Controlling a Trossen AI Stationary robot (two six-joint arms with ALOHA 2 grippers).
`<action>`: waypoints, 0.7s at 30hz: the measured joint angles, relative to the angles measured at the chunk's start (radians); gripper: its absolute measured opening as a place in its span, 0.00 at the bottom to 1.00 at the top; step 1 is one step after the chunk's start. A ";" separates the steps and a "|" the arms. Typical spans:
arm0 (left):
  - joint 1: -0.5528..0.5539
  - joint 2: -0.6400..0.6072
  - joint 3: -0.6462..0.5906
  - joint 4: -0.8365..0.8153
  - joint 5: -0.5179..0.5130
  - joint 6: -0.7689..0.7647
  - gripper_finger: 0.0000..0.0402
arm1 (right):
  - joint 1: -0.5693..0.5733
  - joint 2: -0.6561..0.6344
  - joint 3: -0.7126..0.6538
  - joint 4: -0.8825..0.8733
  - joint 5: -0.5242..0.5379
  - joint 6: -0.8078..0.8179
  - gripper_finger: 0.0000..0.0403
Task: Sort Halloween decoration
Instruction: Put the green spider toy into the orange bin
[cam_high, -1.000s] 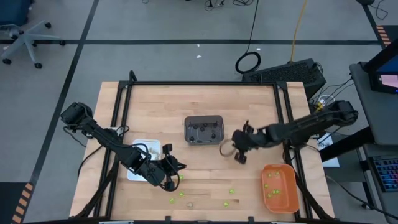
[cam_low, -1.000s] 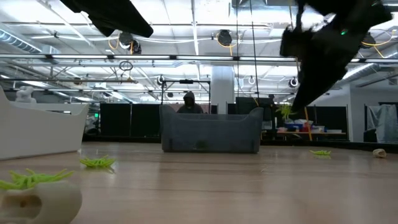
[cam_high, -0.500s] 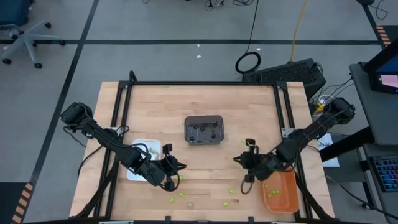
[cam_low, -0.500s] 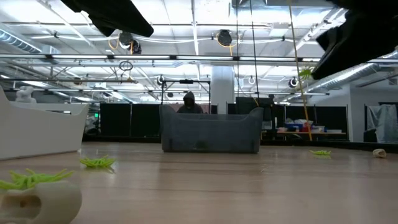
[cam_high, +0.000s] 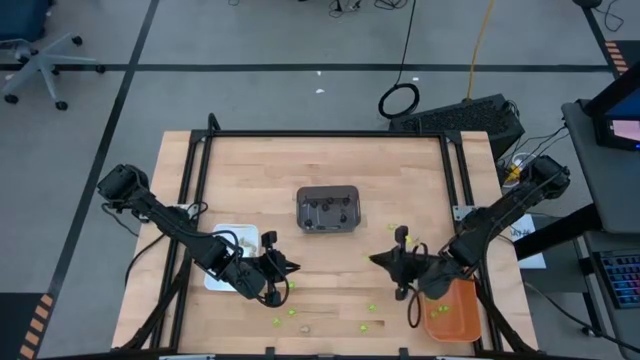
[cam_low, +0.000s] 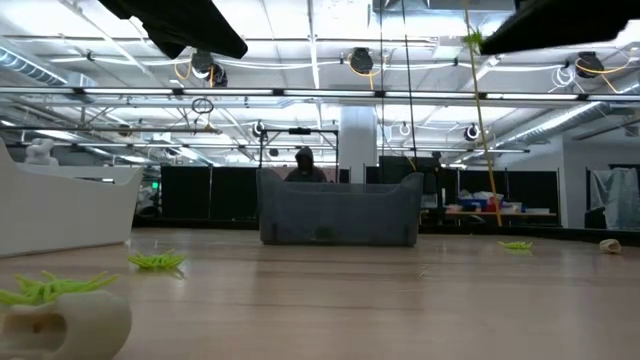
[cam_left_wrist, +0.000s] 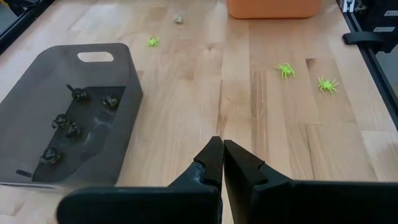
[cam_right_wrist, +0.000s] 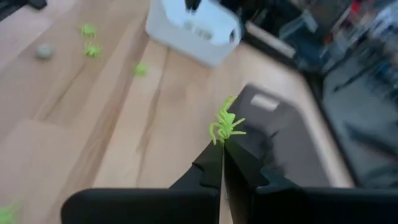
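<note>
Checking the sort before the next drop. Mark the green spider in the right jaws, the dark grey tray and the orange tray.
green spider (cam_right_wrist: 225, 126), right wrist view, on its body above the shut jaws.
dark grey tray (cam_high: 328, 194), high view, on its far rim.
orange tray (cam_high: 462, 322), high view, on its bare floor.

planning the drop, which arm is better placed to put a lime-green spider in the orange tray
Right. The right gripper is shut on a lime-green plastic spider and hangs beside the orange rectangular tray. The left gripper is shut, empty, near the white tray.
</note>
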 joint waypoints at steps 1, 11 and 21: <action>0.000 0.000 0.000 0.000 0.000 0.000 0.03 | 0.000 0.000 0.000 0.018 0.000 -0.047 0.00; 0.001 0.000 0.000 0.000 -0.001 0.001 0.03 | 0.000 0.000 0.000 0.038 -0.002 -0.515 0.00; 0.001 0.000 0.000 0.000 -0.001 0.001 0.03 | 0.000 0.000 0.000 0.079 -0.003 -0.559 0.00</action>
